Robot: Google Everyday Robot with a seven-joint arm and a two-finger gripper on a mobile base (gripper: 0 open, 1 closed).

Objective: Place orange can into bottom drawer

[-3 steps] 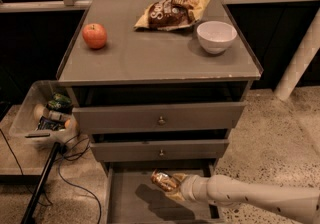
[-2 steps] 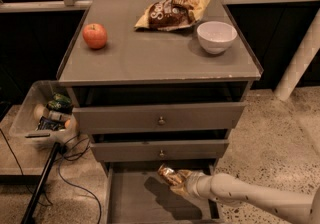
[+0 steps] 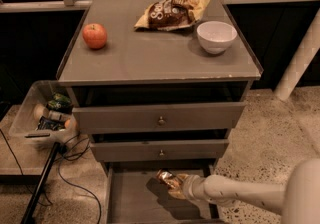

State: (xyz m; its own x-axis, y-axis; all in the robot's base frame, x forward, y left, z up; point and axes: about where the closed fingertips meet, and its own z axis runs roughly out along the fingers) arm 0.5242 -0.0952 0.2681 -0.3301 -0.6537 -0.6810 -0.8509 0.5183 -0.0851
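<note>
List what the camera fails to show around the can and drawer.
Camera view:
- orange can: right end covered by the gripper, low over the bottom drawer; contact with the floor unclear.
- bottom drawer: front cut off by the lower edge.
- bin: contents too small to name.

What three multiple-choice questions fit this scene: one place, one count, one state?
1. Where is the orange can? A on the cabinet top; B in the bowl; C over the bottom drawer.
2. How many things lie on the cabinet top? A two; B three; C five.
3. The gripper is: A shut on the orange can; B open, empty; C out of view.
Answers: C, it hangs above the drawer floor; B, apple, snack bag, white bowl; A, it clasps the can.
</note>
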